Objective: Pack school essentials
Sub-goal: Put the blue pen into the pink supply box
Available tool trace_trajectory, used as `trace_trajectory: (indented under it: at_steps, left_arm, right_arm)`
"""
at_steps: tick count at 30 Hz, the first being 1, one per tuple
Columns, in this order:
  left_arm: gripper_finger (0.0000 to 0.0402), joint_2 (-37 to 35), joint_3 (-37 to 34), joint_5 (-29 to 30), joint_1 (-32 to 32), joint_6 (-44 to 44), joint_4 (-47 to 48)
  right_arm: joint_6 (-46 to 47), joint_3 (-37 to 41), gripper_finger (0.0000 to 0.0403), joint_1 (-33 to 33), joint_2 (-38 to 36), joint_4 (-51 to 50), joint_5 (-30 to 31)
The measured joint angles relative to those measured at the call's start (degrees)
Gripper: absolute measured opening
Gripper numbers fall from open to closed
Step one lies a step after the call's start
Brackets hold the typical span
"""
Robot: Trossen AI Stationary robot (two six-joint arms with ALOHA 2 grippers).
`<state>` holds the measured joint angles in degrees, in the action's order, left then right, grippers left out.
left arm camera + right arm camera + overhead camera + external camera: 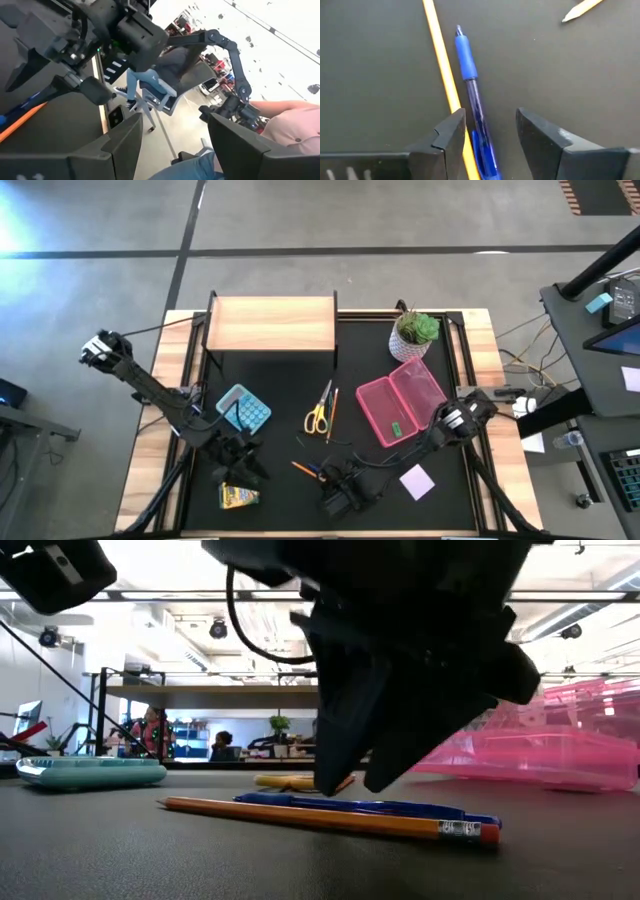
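An orange pencil (pixel 440 55) and a blue pen (pixel 470 90) lie side by side on the black mat near the table's front edge. My right gripper (pixel 490 127) stands open just above them, slanting down. One finger is on each side of the pen's rear part, and I see no touch. In the low view the right gripper (pixel 345 775) hangs right over both. My left gripper (pixel 172 145) is open and holds nothing. It sits left of them, between the teal calculator (pixel 243 408) and the yellow crayon box (pixel 238 497). Yellow-handled scissors (pixel 318 415) lie mid-table beside another pencil (pixel 331 412).
An open pink case (pixel 400 402) with a small green eraser (pixel 397 428) inside lies at the right. A lilac note pad (pixel 417 481) lies near the front right. A potted plant (pixel 413 332) and a wooden shelf (pixel 270 323) stand at the back.
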<state>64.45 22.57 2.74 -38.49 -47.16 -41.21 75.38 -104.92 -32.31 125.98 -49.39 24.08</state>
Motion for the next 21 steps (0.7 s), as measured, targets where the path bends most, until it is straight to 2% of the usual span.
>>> trace_trajectory:
  at_steps: [21]
  left_arm:
    - [0.021, 0.0, 0.0, 0.7, -0.3, 1.1, -0.3]
  right_arm:
    - [-1.9, 0.0, 0.0153, 0.3, 2.9, 0.0, 0.3]
